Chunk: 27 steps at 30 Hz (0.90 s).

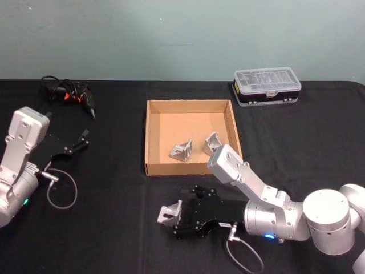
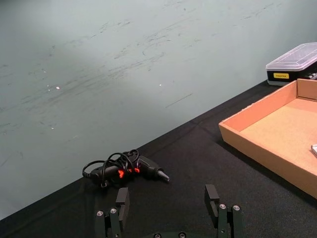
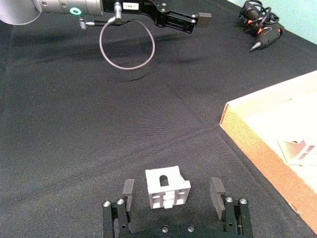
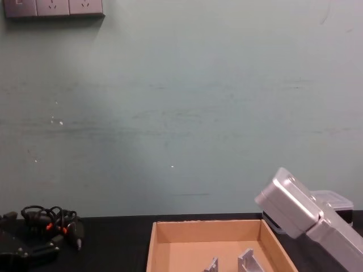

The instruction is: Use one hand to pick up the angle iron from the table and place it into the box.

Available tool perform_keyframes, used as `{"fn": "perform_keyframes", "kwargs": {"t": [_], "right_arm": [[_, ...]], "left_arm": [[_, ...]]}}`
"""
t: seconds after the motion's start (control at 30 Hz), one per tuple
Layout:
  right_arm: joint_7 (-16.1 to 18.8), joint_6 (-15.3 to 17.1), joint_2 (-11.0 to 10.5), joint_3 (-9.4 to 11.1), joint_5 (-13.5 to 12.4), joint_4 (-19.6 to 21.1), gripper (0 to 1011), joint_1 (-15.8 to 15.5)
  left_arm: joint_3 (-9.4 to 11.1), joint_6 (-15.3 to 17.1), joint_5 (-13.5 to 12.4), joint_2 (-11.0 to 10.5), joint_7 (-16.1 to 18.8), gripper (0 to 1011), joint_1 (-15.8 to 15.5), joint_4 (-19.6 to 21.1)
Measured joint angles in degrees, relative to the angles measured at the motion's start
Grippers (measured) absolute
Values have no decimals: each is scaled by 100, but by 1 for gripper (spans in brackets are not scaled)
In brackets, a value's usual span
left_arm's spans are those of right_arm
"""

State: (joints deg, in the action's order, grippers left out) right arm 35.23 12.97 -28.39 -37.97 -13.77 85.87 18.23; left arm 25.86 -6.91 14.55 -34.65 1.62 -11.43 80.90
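- Lying on the table (image 1: 114, 228) in front of the box (image 1: 153, 137), an angle iron (image 3: 167, 187) sits between the right gripper's (image 3: 172, 191) wide-open fingers, seemingly untouched.
- Two more brackets (image 1: 181, 150) rest inside the box.
- Left gripper (image 2: 167, 200) hovers open, left of the box.

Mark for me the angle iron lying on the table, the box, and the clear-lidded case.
angle iron (image 3: 168, 188): right wrist view, on its slotted upper face.
box (image 1: 190, 169): head view, on its near wall.
clear-lidded case (image 1: 266, 80): head view, on its transparent lid.
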Motion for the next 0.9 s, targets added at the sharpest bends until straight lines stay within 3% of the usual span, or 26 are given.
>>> {"fn": "perform_keyframes", "kwargs": {"t": [0.37, 0.6, 0.9], "right_arm": [[-2, -10, 30, -11, 0, -31, 731, -11], [-9, -10, 28, -6, -1, -17, 472, -32], [-42, -14, 2, 41, -28, 61, 470, -83]], "left_arm": [[0, 0, 0, 0, 0, 1000, 0, 0], [0, 0, 0, 0, 0, 1000, 0, 0], [0, 0, 0, 0, 0, 1000, 0, 0]]}}
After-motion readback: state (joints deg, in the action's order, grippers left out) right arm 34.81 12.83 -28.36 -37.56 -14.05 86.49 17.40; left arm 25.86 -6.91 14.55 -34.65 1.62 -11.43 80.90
